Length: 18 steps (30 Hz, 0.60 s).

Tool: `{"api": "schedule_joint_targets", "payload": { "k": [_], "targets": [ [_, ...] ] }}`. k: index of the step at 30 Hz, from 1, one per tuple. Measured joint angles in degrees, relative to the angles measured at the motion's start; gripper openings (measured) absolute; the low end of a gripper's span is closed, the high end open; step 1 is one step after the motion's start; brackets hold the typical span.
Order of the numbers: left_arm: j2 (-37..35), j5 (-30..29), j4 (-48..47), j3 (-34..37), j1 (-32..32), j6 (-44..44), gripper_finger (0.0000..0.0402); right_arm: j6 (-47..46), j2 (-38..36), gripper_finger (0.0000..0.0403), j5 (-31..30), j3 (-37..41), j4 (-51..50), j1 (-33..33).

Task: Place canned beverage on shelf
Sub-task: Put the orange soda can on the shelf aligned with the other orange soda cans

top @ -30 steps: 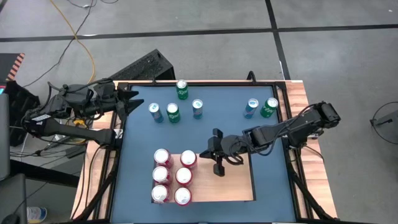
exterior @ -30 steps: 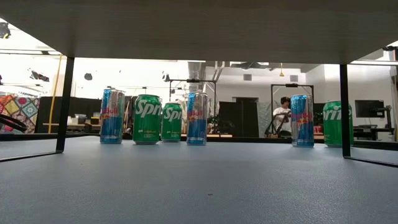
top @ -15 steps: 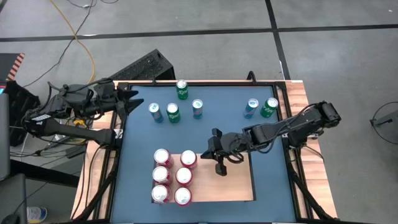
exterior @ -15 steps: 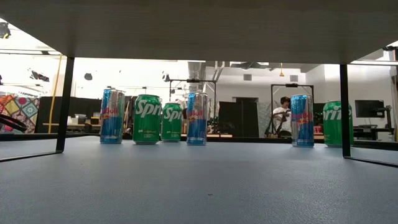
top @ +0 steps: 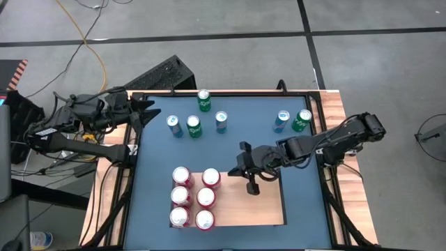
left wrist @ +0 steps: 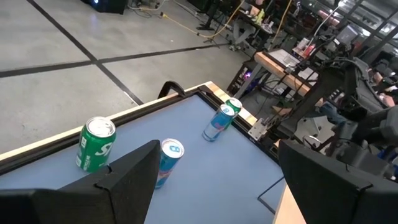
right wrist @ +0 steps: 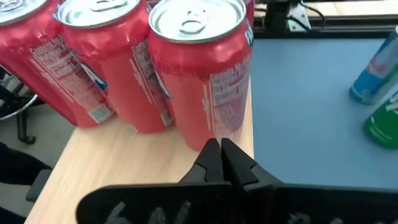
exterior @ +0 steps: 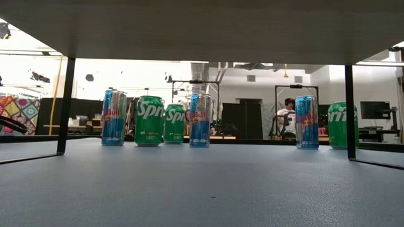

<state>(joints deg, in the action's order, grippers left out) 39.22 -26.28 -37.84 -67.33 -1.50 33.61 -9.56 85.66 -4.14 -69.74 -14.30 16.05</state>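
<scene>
Taking the shelf [top: 258,206] as the landmark: it is a pale wooden board raised on black legs above the blue bench [top: 153,160], at the near middle, its long axis running left to right across the bench.

Far off to the shelf's left, past the bench's left edge, the left gripper [top: 150,111] waits with its fingers [left wrist: 134,174] spread apart and nothing between them, pointing in over the bench's back left corner.

On the shelf's left part stand five red cans [top: 180,196] upright, tops up, in two rows: three [top: 180,217] along the left edge and two [top: 205,196] just right of them. A sixth red can [top: 211,178] stands at the shelf's back edge, heading the second row. In the right wrist view that red can [right wrist: 202,74] rises right in front of the closed fingertips, upright, near the board's edge with blue bench beyond it.

Behind the shelf, toward the back of the bench, loose cans stand upright: a blue can [top: 173,125], a green can [top: 194,126], another green can [top: 204,100] farther back, and a blue can [top: 221,122]. In the low view they line up in a row [exterior: 149,120].

Over the shelf's back middle, just right of the sixth red can, hangs the right gripper [top: 252,186], clenched tight on nothing, apart from the can.

Behind the shelf's right end stand a blue can [top: 281,121] and a green can [top: 302,120], side by side.
</scene>
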Motion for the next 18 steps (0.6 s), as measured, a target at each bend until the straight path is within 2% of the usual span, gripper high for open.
{"api": "schedule_joint_targets", "payload": {
  "k": [4, 8, 18],
  "targets": [
    [0.00, -0.02, 0.05, 0.00, 0.00, 0.77, 0.0309, 0.98, 0.01, 0.0000, 0.06, 1.64, 4.04, -0.09],
    [0.00, -0.04, 0.04, 0.00, 0.00, 0.95, 0.0309, 2.07, 0.02, 0.0000, 0.15, 5.09, 12.45, -0.09],
    [0.02, -0.07, 0.01, 0.00, 0.00, 0.95, 0.0309, 2.13, 0.12, 0.0000, 2.75, 8.55, 21.61, -1.36]
  ]
}}
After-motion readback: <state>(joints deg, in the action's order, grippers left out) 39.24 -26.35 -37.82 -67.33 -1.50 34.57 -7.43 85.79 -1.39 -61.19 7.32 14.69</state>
